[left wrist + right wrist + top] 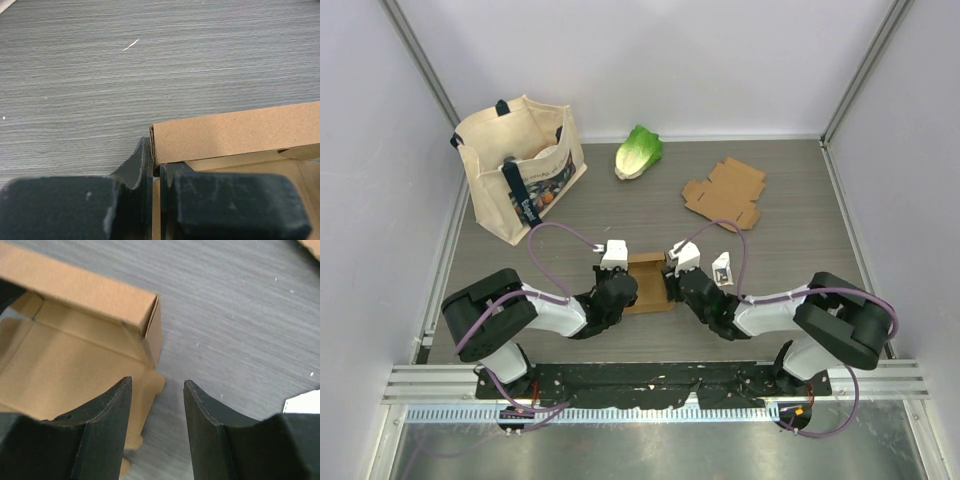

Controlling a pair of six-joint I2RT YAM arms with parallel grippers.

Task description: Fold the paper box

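The brown paper box [648, 283] lies partly folded on the table between my two grippers, its far wall standing up. My left gripper [623, 290] is at the box's left side. In the left wrist view the left gripper [156, 167] is shut on the thin left edge of the paper box [235, 132], with cardboard showing between the fingers. My right gripper [678, 286] is at the box's right side. In the right wrist view the right gripper [157, 382] is open and holds nothing, its left finger over the side flap of the paper box [75, 295].
A cream tote bag [520, 165] stands at the back left, with a lettuce head [638, 151] beside it. A flat cardboard blank [725, 193] lies at the back right. A small white object [722, 268] sits just right of my right gripper.
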